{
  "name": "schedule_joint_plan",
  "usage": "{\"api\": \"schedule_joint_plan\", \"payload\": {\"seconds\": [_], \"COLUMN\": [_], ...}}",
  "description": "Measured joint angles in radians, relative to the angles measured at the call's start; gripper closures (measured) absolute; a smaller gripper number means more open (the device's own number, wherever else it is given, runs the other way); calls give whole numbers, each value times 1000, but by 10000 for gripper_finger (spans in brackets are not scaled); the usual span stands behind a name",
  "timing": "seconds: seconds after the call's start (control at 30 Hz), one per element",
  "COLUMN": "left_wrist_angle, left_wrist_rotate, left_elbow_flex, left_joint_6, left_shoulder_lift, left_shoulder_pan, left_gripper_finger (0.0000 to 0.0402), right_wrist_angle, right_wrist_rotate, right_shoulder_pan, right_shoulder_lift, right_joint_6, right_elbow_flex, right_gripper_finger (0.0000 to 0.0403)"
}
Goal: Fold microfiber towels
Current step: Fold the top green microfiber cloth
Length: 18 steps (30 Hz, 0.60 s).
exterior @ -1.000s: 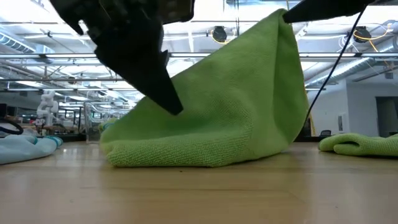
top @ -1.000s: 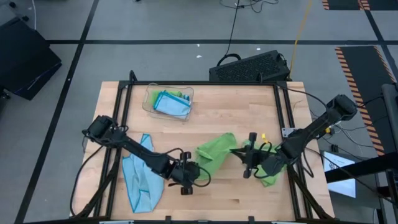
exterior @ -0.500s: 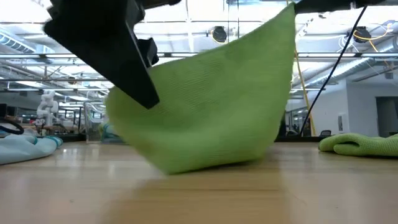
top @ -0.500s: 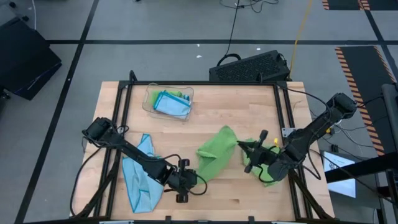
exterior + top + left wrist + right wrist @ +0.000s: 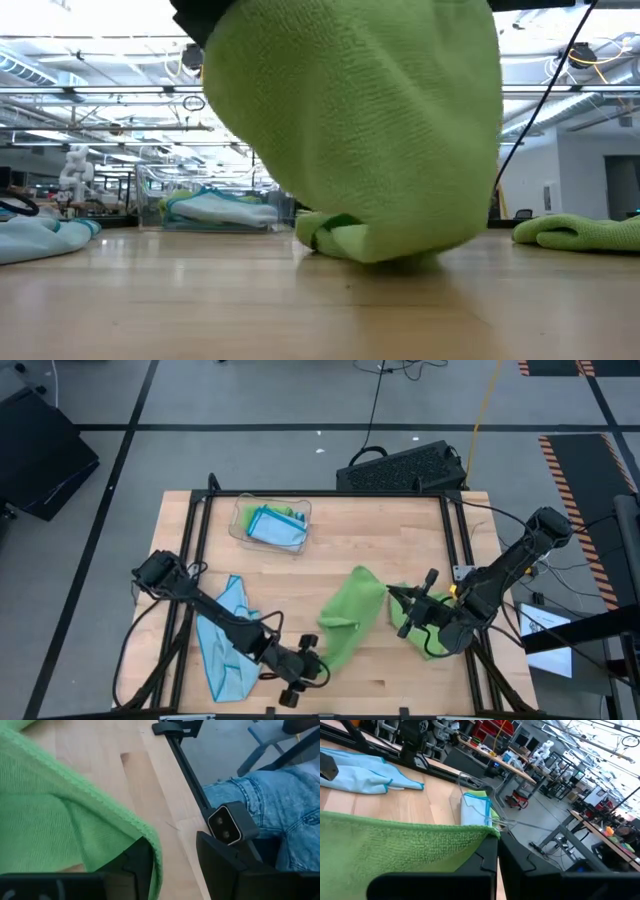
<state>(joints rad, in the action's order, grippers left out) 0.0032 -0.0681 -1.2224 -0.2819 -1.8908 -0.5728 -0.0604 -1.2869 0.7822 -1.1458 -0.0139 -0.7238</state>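
Since a second ago the left gripper [image 5: 306,672] has drawn toward six o'clock, part open at the green towel [image 5: 347,617]. The right gripper [image 5: 399,600], pinching its three o'clock corner, stretches it mid-table.

You will find no readable text, label, brand, number or sign in any view.
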Motion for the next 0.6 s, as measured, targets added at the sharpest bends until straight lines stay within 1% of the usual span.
{"api": "schedule_joint_plan", "payload": {"seconds": [0.07,0.17,0.23,0.3,0.37,0.47,0.53,0.6], "left_wrist_angle": [5,33,17,-42,-125,-278,-311,-314], "left_wrist_rotate": [-10,-101,-150,-172,-199,-248,-256,-263], "left_elbow_flex": [0,0,0,0,0,0,0,0], "left_joint_6": [-8,-60,-119,-154,-188,-289,-318,-283], "left_shoulder_lift": [0,0,0,6,18,35,35,36], "left_shoulder_pan": [0,8,27,45,62,86,102,110], "left_gripper_finger": [252,252,252,252,252,252,256,261], "right_wrist_angle": [-2,-7,-20,-28,-28,-27,-27,-27], "right_wrist_rotate": [-8,-67,-114,-154,-173,-192,-206,-205], "right_shoulder_pan": [0,0,0,3,10,22,28,33], "right_shoulder_lift": [0,0,0,0,0,0,0,0], "right_joint_6": [0,-7,-20,-25,-26,-24,-21,-13], "right_elbow_flex": [0,0,0,0,0,0,0,0], "right_gripper_finger": [403,403,403,403,403,402,401,401]}}
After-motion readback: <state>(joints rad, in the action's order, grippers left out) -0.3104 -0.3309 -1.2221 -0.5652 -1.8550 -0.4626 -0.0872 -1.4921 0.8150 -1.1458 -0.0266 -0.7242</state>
